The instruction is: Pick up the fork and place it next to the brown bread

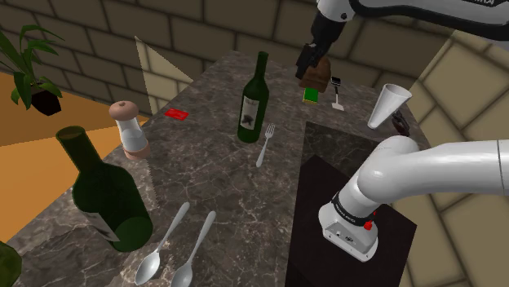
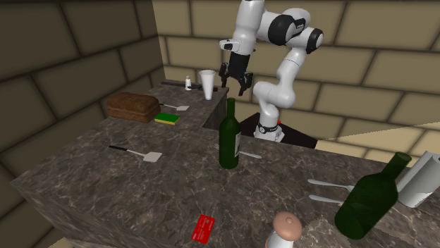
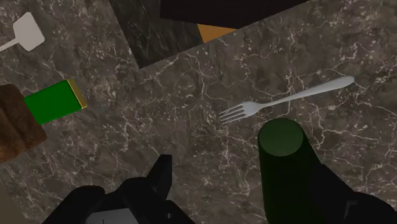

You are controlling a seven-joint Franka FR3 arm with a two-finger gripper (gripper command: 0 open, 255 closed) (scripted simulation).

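Wrist view, kitchen counter: black gripper [image 3: 242, 167] hovers high w/ fingers spread apart, nothing btwn them. Below and a little ahead of the fingertips, the fork [image 3: 280, 102] lies flat on the dark marble counter [image 3: 191, 121], untouched. A green wine bottle [image 3: 283, 140] stands just beside the fork's tines, its top rising close to one finger. Farther out, on the other finger's side, sit a green sponge [image 3: 54, 102] and then the brown bread [image 3: 16, 127], both well apart from the fork. Judged step: reach-in, pre-grasp; pick not yet begun. Next move prob. calls for a drop toward the handle end, away from the bottle, jaws turned across the thin shaft and closing low enough to catch it off the flat stone. Risk: a finger clipping the bottle on the way down.
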